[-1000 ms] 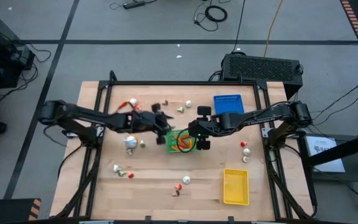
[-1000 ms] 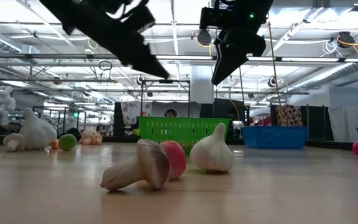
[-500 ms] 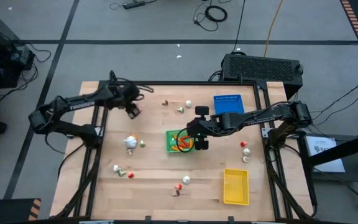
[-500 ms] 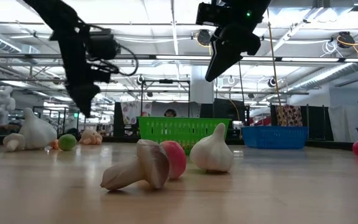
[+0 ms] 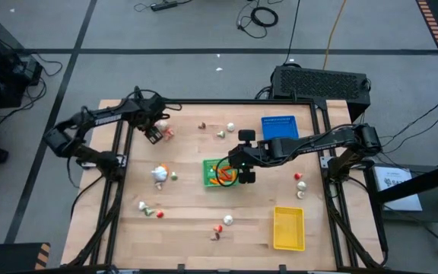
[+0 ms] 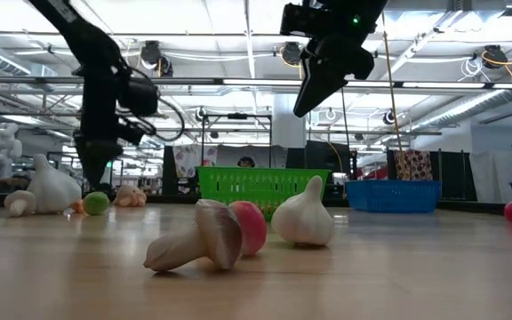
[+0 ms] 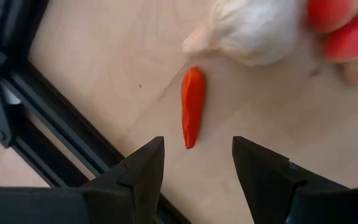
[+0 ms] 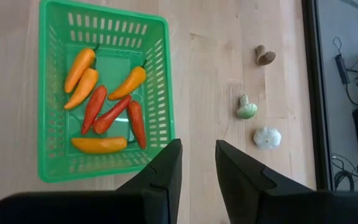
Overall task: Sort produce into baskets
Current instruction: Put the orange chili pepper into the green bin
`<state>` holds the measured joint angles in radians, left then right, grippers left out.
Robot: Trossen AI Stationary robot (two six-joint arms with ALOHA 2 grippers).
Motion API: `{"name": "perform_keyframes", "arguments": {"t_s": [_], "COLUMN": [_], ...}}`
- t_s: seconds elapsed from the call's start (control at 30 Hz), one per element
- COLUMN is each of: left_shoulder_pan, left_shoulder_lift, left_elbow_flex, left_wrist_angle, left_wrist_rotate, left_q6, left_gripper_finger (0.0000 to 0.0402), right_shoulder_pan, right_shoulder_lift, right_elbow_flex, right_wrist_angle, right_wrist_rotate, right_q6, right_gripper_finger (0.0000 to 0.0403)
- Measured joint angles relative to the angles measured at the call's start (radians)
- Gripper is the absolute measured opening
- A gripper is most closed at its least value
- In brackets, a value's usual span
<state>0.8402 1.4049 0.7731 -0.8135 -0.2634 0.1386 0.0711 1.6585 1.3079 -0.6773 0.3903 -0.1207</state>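
Two dark jointed arms, black cables looped, blunt dark fingers [image 7: 143, 168].

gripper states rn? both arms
Left gripper: open, empty, above a red pepper.
Right gripper: open, empty, over the green basket edge.

The table [image 5: 204, 205] is pale, matt wood planking. The green basket [image 8: 160, 93] is glossy plastic mesh. A red pepper [image 7: 192, 106] looks smooth, slightly shiny plastic.

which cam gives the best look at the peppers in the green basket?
Right wrist view: it looks straight down into the green basket, each pepper distinct. The high view shows a small tangle, the low view only the basket wall, the left wrist view nothing of it.
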Motion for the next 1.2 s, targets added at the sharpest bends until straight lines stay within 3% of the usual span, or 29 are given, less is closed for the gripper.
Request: {"name": "perform_keyframes", "arguments": {"t_s": [0.37,1.0,1.2], "left_shoulder_pan": [0.063,0.104,0.103], "left_shoulder_lift": [0.112,0.156,0.165], "left_elbow_flex": [0.000,0.001,0.002], "left_wrist_angle": [0.096,0.093,0.100], "left_wrist_rotate": [-0.007,0.123,0.125], "left_q6": [0.082,0.087,0.085], "left_gripper_finger": [0.0198,0.0197,0.0169], "right_shoulder_pan": [0.000,0.001,0.001], "right_shoulder_lift": [0.000,0.000,0.000], "right_elbow_flex": [0.000,0.000,0.000], "right_wrist_angle": [-0.005,-0.004,-0.004], "right_wrist_rotate": [-0.002,-0.004,-0.085], "right_q6": [0.000,0.004,0.004], "right_gripper_finger": [0.0089,0.0089,0.0089]}}
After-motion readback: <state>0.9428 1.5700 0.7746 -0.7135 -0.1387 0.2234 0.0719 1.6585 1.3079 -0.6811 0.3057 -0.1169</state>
